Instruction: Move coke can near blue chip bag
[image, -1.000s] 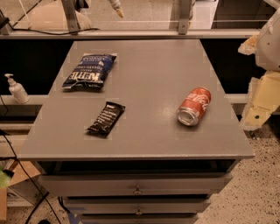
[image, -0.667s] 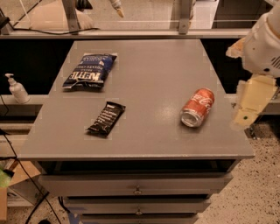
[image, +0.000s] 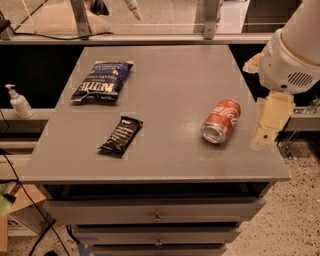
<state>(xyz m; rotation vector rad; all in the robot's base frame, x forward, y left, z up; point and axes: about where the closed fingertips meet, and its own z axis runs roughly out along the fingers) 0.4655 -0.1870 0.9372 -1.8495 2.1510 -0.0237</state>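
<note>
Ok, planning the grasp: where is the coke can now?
The coke can lies on its side on the right half of the table, right of the black wrapper; the gripper hangs just right of it, at the table edge.

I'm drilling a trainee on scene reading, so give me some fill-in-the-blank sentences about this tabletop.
1. The coke can lies on its ____.
2. The blue chip bag lies farther back on the table than the ____ snack wrapper.
3. The gripper hangs past the table edge, closest to the ____.

Missing words: side; black; coke can
</note>
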